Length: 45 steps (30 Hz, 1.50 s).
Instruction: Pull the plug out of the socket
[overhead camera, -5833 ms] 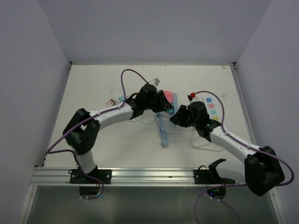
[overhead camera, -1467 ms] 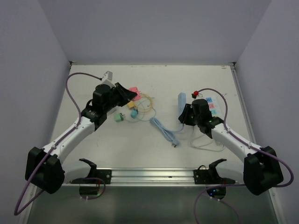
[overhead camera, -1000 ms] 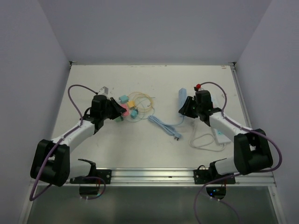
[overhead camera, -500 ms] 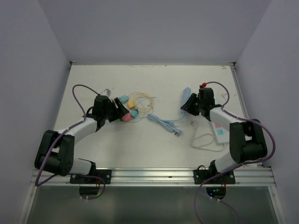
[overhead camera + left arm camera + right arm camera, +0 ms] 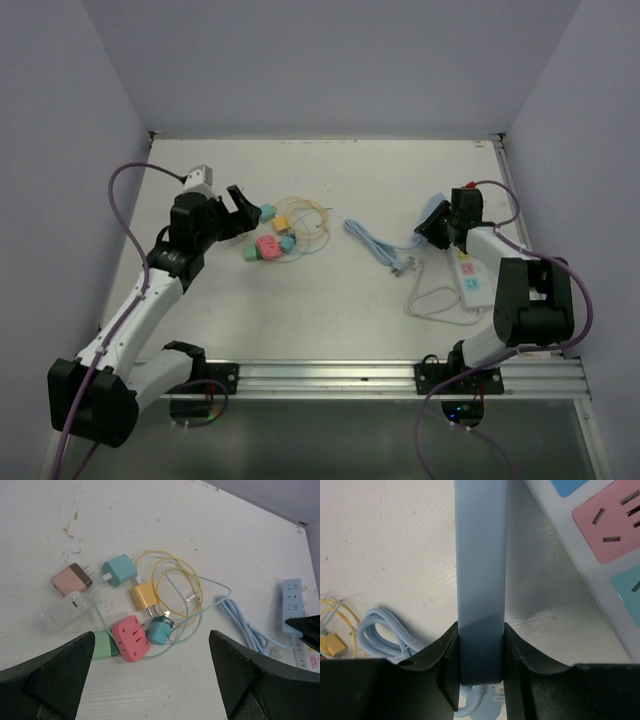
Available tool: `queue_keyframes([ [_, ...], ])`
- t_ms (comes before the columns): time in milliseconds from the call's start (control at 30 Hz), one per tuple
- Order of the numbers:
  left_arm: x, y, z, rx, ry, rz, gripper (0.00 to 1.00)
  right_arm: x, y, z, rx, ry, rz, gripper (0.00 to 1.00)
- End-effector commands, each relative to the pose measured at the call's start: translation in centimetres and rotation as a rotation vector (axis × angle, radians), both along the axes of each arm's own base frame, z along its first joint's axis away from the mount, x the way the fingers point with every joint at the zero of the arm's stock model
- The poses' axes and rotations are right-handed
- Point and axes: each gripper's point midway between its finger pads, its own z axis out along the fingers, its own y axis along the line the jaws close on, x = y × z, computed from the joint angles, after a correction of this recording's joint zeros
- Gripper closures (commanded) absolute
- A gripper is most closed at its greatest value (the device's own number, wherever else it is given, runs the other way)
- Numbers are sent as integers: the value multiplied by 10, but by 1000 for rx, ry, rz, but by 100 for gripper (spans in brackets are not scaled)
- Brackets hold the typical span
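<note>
The pink plug lies loose on the table, touching a green adapter, in a small pile of chargers. My left gripper hangs open above that pile with nothing between its fingers. The socket is a light blue power strip. It sits at the right, and my right gripper is shut on its narrow sides. The strip's blue cable trails left across the table.
A white power strip with coloured outlets lies just right of the blue one, its white cord looped in front. The pile also holds a teal charger, a yellow charger with its yellow cable, a pink-brown one and a white one.
My left gripper has opened, left the pink plug beside the chargers and drawn back and up. My right arm has carried the blue strip right, toward the white strip.
</note>
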Motion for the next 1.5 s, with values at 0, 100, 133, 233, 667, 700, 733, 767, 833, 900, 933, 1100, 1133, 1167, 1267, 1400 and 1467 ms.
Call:
queue_keyframes([
  [0, -5, 32, 35, 139, -72, 86, 0, 7, -1, 32, -26, -63, 20, 68],
  [100, -9, 50, 63, 191, -134, 151, 0, 2, -2, 43, -51, -66, 47, 40],
  [133, -10, 57, 75, 207, -159, 186, 0, 1, -5, 46, -64, -65, 43, 32],
  [233, -15, 74, 99, 256, -203, 253, 0, -4, -9, 62, -95, -63, 45, 23],
  [667, -55, 148, 229, 454, -442, 571, 0, -40, -66, 256, -434, -354, -68, 1],
  [700, -60, 152, 245, 450, -473, 592, 0, -44, -70, 272, -459, -390, -80, 1],
  [733, -65, 156, 254, 454, -491, 616, 0, -51, -74, 290, -482, -429, -93, 1],
  [767, -69, 160, 265, 466, -518, 630, 0, -57, -79, 316, -509, -474, -120, 1],
  [833, -80, 167, 286, 466, -560, 672, 0, -68, -87, 339, -584, -504, -144, 1],
  [900, -92, 174, 304, 476, -604, 704, 0, -79, -83, 372, -634, -590, -132, 1],
  [933, -96, 177, 308, 482, -614, 723, 0, -83, -84, 382, -656, -615, -142, 1],
  [1100, -116, 187, 332, 492, -677, 768, 0, -114, -81, 438, -706, -809, -150, 1],
  [1133, -118, 188, 334, 492, -683, 772, 0, -117, -81, 441, -709, -833, -151, 1],
  [1167, -121, 189, 337, 493, -692, 777, 0, -121, -80, 446, -710, -863, -149, 1],
  [1267, -126, 191, 340, 487, -704, 786, 0, -130, -79, 456, -716, -947, -159, 1],
  [1400, -126, 190, 340, 481, -708, 781, 0, -134, -80, 458, -716, -963, -162, 1],
  [1467, -125, 189, 340, 476, -710, 778, 0, -133, -78, 456, -717, -961, -153, 1],
])
